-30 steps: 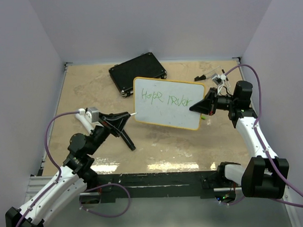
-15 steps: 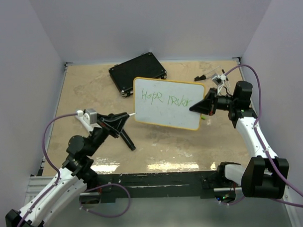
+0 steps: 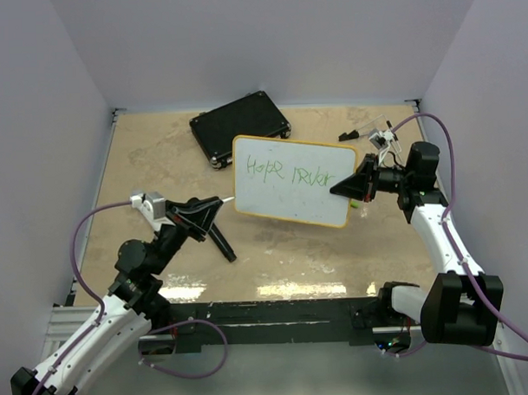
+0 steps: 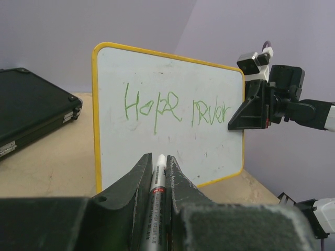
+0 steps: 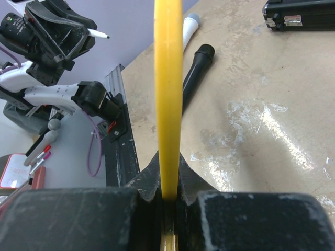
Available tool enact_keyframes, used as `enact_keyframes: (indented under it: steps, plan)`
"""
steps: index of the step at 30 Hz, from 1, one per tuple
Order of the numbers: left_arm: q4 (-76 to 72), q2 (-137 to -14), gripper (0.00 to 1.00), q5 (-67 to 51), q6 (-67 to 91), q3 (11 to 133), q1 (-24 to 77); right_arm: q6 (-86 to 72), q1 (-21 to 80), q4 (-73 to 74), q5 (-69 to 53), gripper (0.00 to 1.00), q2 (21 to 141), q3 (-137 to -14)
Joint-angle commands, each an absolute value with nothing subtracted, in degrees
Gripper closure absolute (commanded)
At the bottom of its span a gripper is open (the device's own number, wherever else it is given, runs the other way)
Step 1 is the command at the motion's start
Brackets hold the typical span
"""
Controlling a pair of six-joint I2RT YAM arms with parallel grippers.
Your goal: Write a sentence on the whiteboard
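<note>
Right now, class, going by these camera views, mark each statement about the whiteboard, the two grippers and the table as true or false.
1. The right gripper clamps the whiteboard by its yellow rim. True.
2. The left gripper is empty. False: it is shut on a marker.
3. The sentence on the board is red. False: it is green.
4. A black case lies on the table. True.

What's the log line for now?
left jaws: shut on marker | right jaws: shut on whiteboard edge | sentence: two green words | marker tip: off whiteboard
</note>
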State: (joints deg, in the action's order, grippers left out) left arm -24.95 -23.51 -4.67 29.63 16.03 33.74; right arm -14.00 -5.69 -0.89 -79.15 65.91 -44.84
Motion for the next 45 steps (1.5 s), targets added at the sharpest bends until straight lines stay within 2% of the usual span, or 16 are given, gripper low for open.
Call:
enact_keyframes:
  steps: [1,10,17,30,45]
  plan:
    - [-28.82,-24.52,1.0,-5.53,31.9,16.26,33.31,-13.8,-5.98,-3.52,-82.35,1.0,63.98,-45.44]
    - [-30.76,-28.21,1.0,-7.3,33.31,16.87,33.31,-13.8,-5.98,-3.43,-82.62,1.0,63.55,-45.53]
    - [-28.48,-29.97,1.0,-3.43,28.66,18.72,33.22,-13.89,-5.98,-3.6,-82.97,1.0,64.16,-45.79]
    - [-34.45,-41.65,1.0,-5.89,27.25,21.27,33.22,-13.45,-5.8,-2.99,-82.97,1.0,64.86,-46.32]
    - [-34.46,-42.8,1.0,-5.45,22.06,23.46,33.31,-13.8,-5.89,-3.08,-82.27,1.0,64.25,-45.97]
